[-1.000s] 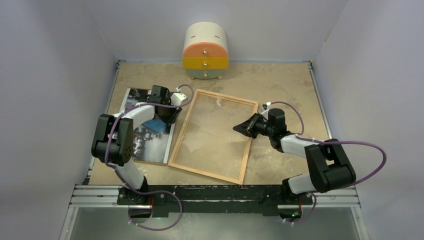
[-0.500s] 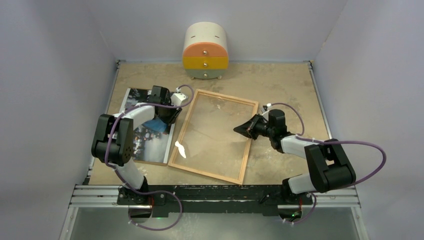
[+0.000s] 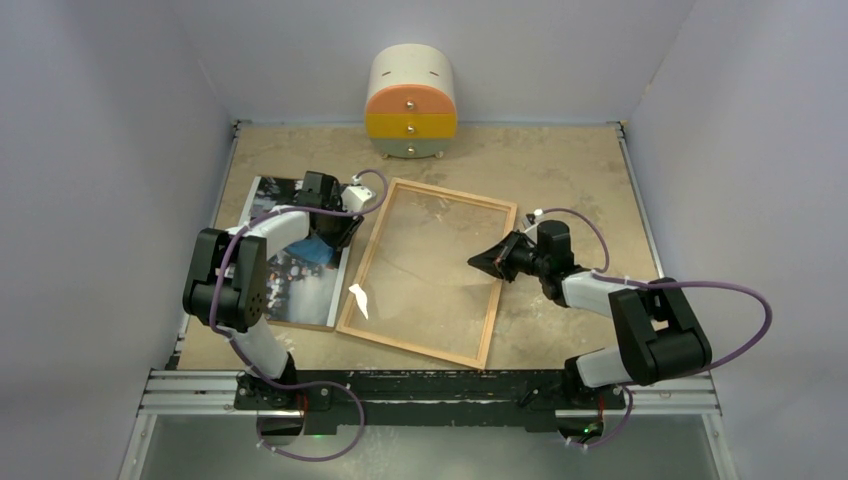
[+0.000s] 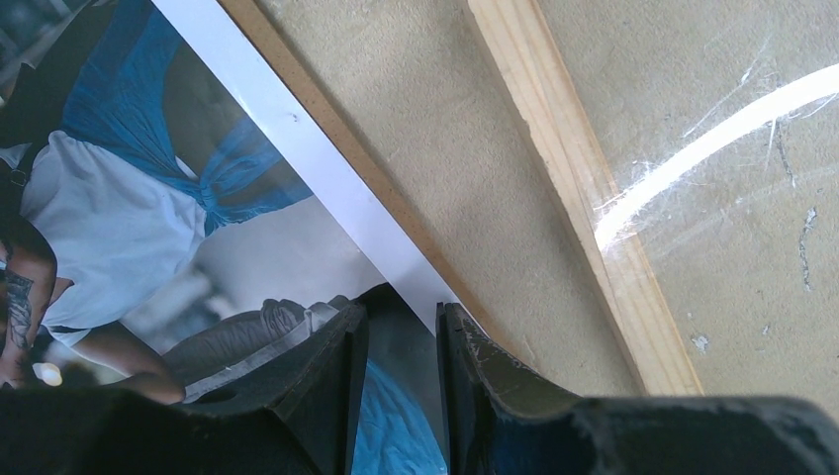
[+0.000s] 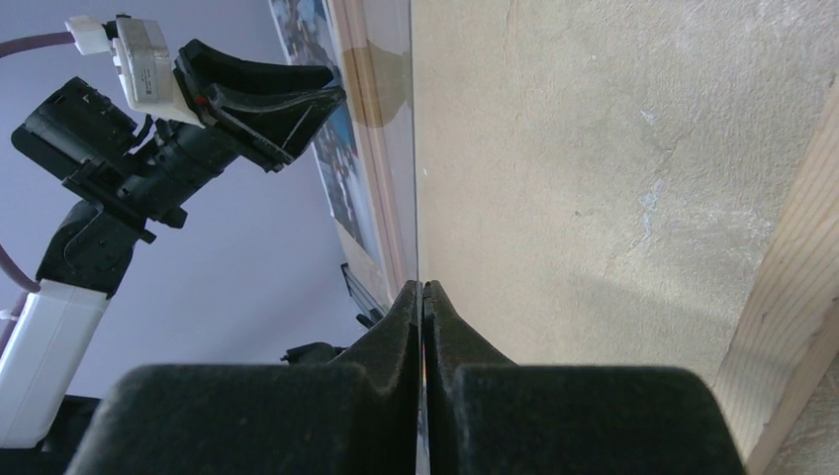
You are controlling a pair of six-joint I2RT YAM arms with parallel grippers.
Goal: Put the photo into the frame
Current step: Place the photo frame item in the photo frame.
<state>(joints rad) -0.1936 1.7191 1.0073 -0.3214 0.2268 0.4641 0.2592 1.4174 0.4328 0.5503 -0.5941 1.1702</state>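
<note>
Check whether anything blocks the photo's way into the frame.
Yes: the clear pane covers the opening of the frame. The right gripper, jaws shut, pinches the pane's right edge. The photo lies left of the frame, with only a strip of bare table between them.

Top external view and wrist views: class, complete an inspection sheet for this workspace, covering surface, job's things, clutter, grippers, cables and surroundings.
Surface: beige table, mottled.
Job's things: photo flat at left, outside the frame.
Clutter: clear pane within frame's outline; drawer cabinet at back.
Grippers: left gripper parted over photo's edge; right gripper shut on pane's edge.
Cables: purple cables looping along both arms.
Surroundings: plain walls on three sides.
</note>
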